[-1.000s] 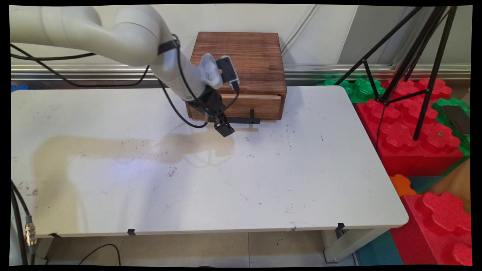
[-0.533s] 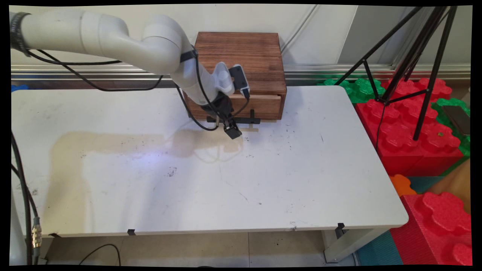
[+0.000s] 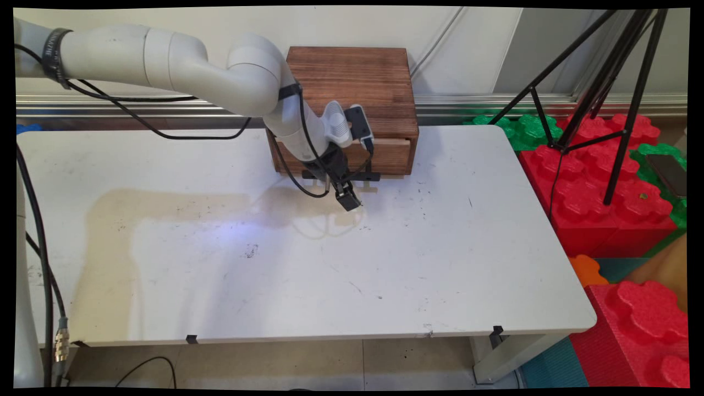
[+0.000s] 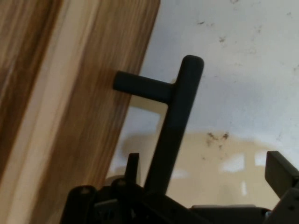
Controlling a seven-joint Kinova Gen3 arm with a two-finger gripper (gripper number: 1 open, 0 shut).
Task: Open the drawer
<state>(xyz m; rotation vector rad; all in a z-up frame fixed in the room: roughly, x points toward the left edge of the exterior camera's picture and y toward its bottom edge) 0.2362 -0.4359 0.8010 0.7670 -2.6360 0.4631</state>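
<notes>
White table [image 3: 440,247], wooden drawer box [image 3: 352,82], pincer [image 3: 348,200] spread wide around its black handle [image 4: 175,121]

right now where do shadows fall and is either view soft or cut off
Main view: the arm's tan shadow lies across the white table left of the gripper, below the wooden drawer box. Hand view: the box's wood grain is soft at left, the black handle is fairly crisp with a tan shadow beneath, and the fingers are cut off at the bottom edge.

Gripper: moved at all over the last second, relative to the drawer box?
Yes. In the main view the gripper has slid rightward along the front of the wooden drawer box and slightly toward the camera, staying by the black handle.
</notes>
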